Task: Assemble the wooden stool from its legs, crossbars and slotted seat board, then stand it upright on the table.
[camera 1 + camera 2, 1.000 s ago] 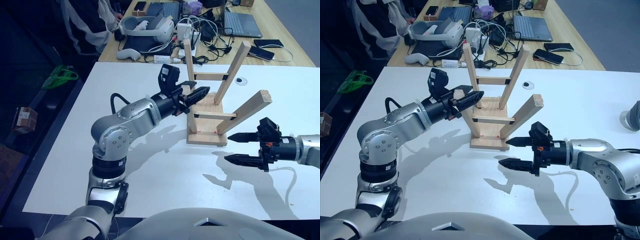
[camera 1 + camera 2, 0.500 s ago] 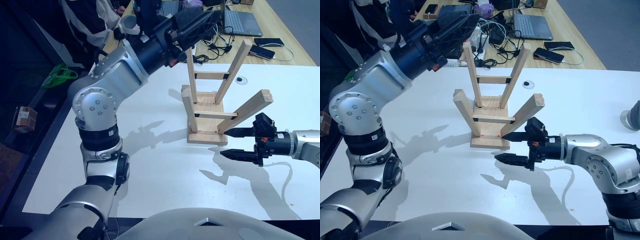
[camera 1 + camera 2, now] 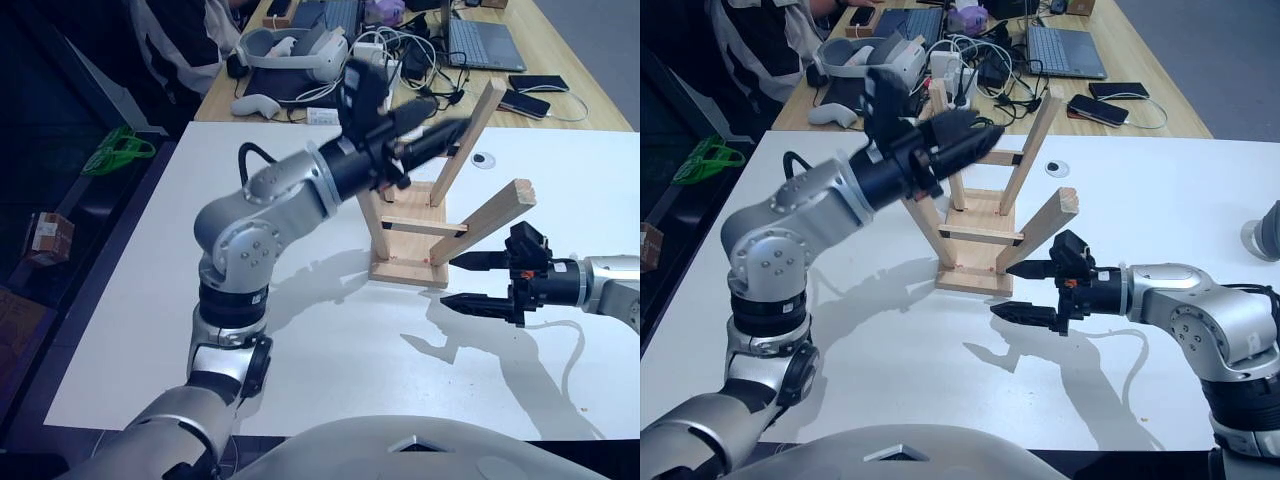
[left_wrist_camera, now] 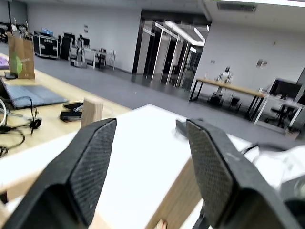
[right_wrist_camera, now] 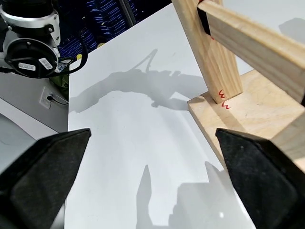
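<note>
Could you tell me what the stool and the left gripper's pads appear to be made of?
Stool: pale bare wood, matte, apparently unvarnished; grain shows.
Left gripper pads: black, likely rubber or textured plastic, judging by the fine dotted surface.

Bright overhead light, hard shadows across white table

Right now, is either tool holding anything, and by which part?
Nothing is held. The left tool is open by the stool; the right tool is open beside its seat board.
</note>
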You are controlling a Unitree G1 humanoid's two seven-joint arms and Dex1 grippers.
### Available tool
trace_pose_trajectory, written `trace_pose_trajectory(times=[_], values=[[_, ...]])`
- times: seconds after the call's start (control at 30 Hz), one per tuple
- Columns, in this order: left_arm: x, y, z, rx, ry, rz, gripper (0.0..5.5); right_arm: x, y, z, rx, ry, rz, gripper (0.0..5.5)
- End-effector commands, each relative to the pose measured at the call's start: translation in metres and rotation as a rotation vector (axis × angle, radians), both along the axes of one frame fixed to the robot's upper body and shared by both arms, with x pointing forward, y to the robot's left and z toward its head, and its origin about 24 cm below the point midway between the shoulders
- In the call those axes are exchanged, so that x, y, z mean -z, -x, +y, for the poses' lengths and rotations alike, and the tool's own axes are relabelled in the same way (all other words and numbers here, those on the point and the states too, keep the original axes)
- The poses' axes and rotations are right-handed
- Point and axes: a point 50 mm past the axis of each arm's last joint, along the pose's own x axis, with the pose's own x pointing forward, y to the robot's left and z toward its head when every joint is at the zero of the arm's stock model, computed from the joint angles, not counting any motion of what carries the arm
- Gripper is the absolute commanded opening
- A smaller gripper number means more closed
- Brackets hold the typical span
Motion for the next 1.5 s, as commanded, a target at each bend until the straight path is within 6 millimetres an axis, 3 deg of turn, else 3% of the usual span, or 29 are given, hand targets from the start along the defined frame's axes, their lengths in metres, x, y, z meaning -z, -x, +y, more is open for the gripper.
trace_pose_trajectory(times=[0.03,0.1,0.17,0.27,0.33,0.4,0.5,0.63,0.8,0.87,0.93,1.17,1.27,1.5], values=[[-0.037,-0.008,0.014,-0.056,0.075,-0.053,2.68,-0.003,-0.002,0.0,-0.008,0.009,-0.023,4.91],[-0.034,-0.017,0.025,-0.129,0.014,-0.052,2.68,-0.003,-0.002,0.0,-0.007,0.007,-0.024,4.91],[-0.014,-0.026,0.03,-0.195,-0.104,-0.023,2.68,-0.003,-0.002,0.001,-0.005,0.005,-0.026,4.91],[0.021,-0.021,0.02,-0.165,-0.205,0.053,2.68,-0.003,-0.003,0.002,-0.007,0.003,-0.029,4.91],[0.055,-0.007,0.007,-0.107,-0.335,0.115,2.68,-0.003,-0.003,0.002,-0.006,0.005,-0.031,4.91],[0.066,0.001,-0.002,-0.085,-0.357,0.137,2.68,-0.003,-0.005,0.001,-0.002,0.009,-0.034,4.91],[0.057,-0.005,-0.002,-0.13,-0.311,0.117,2.68,-0.002,-0.007,0.002,0.003,0.017,-0.043,4.91],[0.028,-0.014,0.0,-0.193,-0.161,0.084,2.68,0.006,-0.023,-0.01,0.079,0.143,-0.123,4.91],[-0.015,-0.011,0.013,-0.165,0.075,0.04,2.68,0.01,-0.067,-0.055,0.365,0.415,-0.363,4.91],[-0.021,-0.013,0.022,-0.184,0.112,0.044,2.68,0.008,-0.085,-0.071,0.505,0.519,-0.487,4.91],[-0.02,-0.014,0.025,-0.19,0.116,0.053,2.68,0.008,-0.088,-0.075,0.525,0.515,-0.518,4.91],[-0.015,0.001,0.015,-0.181,0.079,0.06,2.68,0.004,-0.026,-0.057,0.05,0.341,-0.203,4.91],[-0.005,-0.003,0.014,-0.223,0.047,0.095,2.68,0.012,-0.027,-0.042,0.07,0.326,-0.221,4.91],[0.076,-0.008,0.029,-0.624,-0.222,0.269,2.68,0.045,-0.046,0.002,0.174,0.277,-0.273,4.91]])
